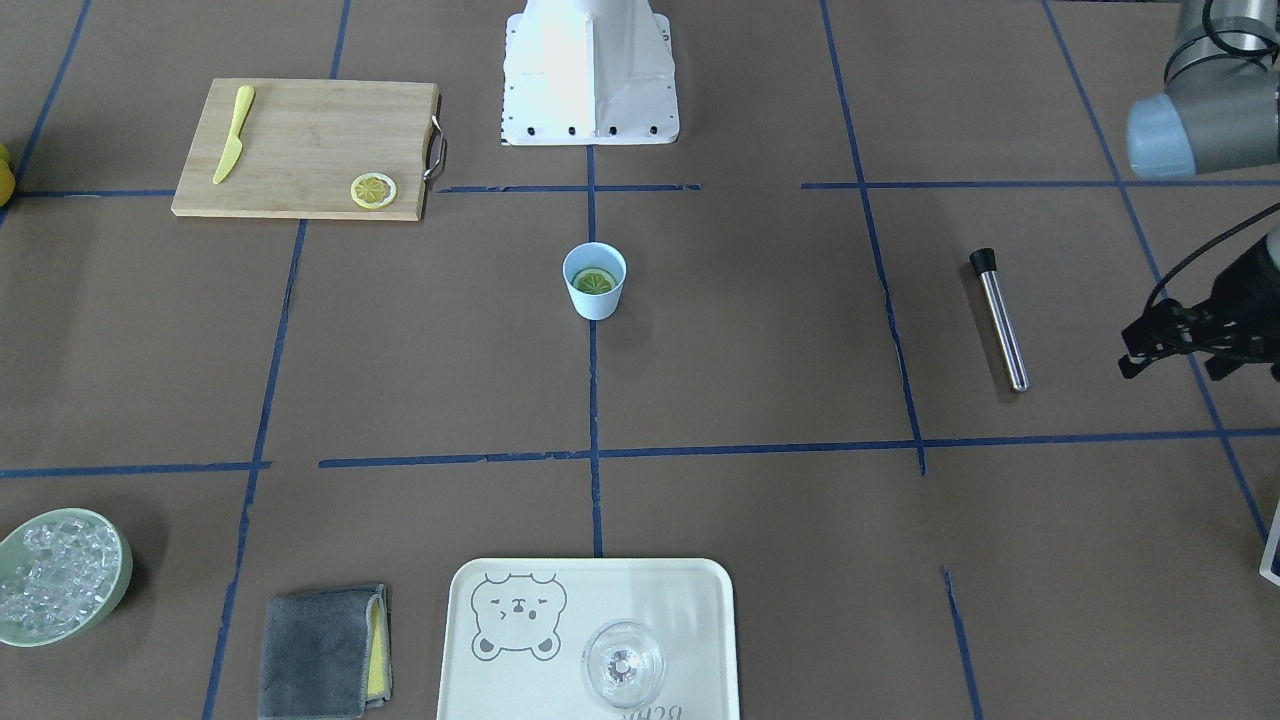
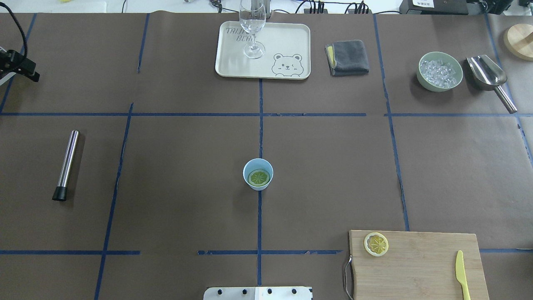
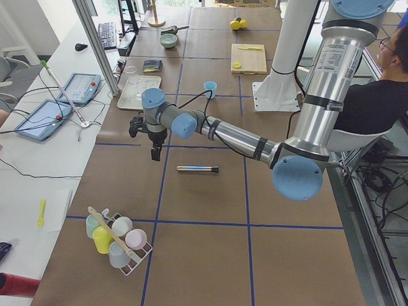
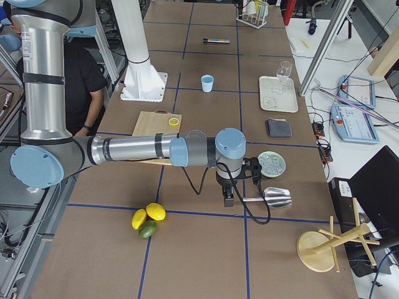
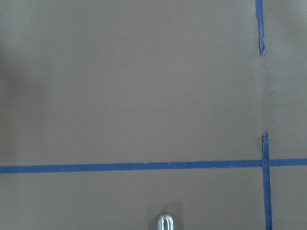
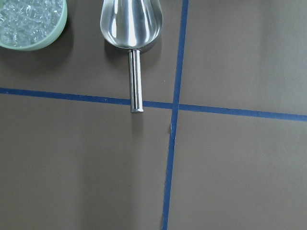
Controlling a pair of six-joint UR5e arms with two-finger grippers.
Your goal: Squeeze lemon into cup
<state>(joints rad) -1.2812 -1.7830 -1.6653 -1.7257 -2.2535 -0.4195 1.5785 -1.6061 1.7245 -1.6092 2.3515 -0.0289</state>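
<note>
Tray with glass is sitting nearest, lemon is lying in cup on counter, task looking done; left fingers and right fingers are hanging well away, both wide open.

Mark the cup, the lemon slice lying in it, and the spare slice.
cup (image 2: 251, 166): overhead exterior view, blue inner wall.
lemon slice (image 2: 258, 178): overhead exterior view, centre of its flesh.
spare slice (image 2: 376, 244): overhead exterior view, centre of its flesh.
</note>
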